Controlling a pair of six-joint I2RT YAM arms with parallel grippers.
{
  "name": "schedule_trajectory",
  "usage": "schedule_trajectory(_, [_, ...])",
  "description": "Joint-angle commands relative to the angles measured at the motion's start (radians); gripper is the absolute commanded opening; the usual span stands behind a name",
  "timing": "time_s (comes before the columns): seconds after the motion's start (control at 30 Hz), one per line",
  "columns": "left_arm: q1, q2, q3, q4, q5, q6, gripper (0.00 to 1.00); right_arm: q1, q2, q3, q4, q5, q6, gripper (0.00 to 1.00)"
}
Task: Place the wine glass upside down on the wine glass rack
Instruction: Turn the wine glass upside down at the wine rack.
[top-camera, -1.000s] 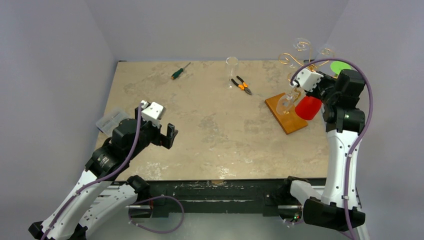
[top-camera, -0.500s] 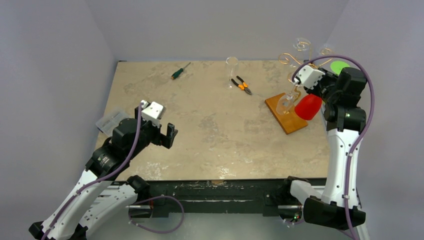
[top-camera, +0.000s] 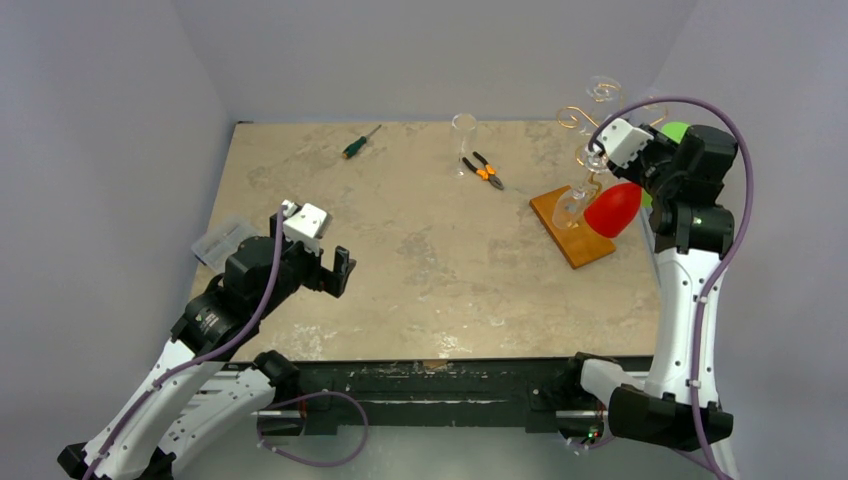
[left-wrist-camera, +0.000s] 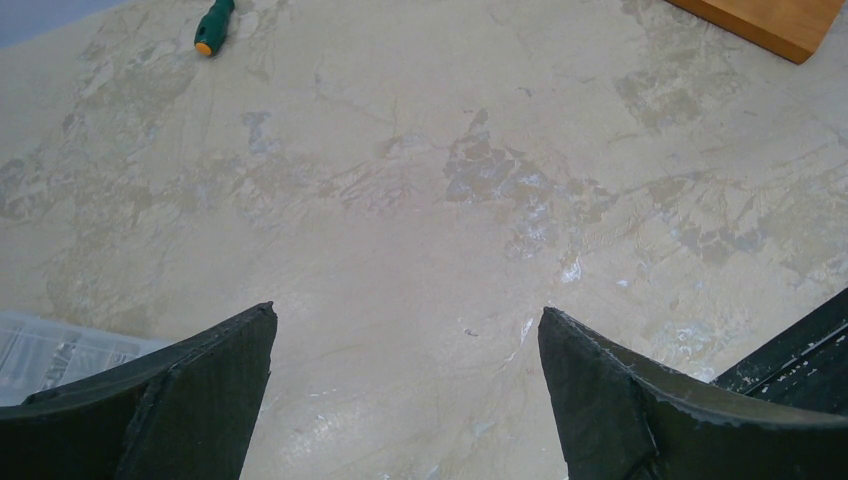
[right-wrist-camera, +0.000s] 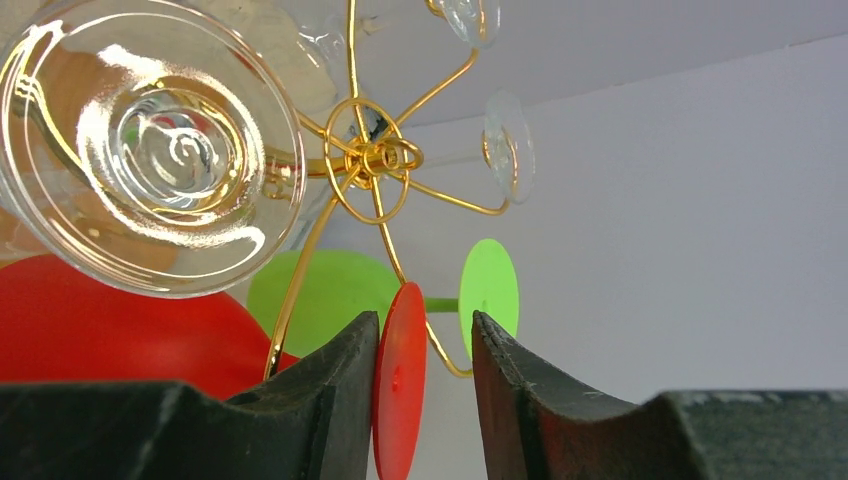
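Nearest you on the left, your left gripper hangs well above the table with its jaws spread wide and nothing between them. A clear plastic box lies just to its left, at the table's left edge.

Farther in on the right, your right gripper is raised beside the wine glass rack, whose wooden base sits near the table's right edge. Its fingers stand part way apart, one on each side of the thin foot of the red wine glass. Bare wall shows between the foot and one finger, so you have no clamp on it. Whether the other finger touches the foot cannot be told.

The red wine glass is foot-up and bowl-down, tilted, at the rack's right side above the base's right edge. A gold wire arm passes just beside its foot; whether the wire carries it cannot be told. A green glass and a clear glass hang upside down on the rack too.

Left of the base and farther back lie orange-handled pliers. Just beyond them an upright glass stands, and a green screwdriver lies far left of that.
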Motion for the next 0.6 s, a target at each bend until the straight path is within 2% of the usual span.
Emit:
schedule_trajectory(0.0, [0.010, 0.002, -0.003, 0.043, 0.007, 0.009, 1.00, 0.001, 0.003, 0.062, 0.058, -0.039, 0.057, 0.38])
schedule_trajectory(0.57, [0.012, 0.002, -0.003, 0.042, 0.012, 0.007, 1.00, 0.001, 0.037, 0.053, 0.058, -0.050, 0.073, 0.40])
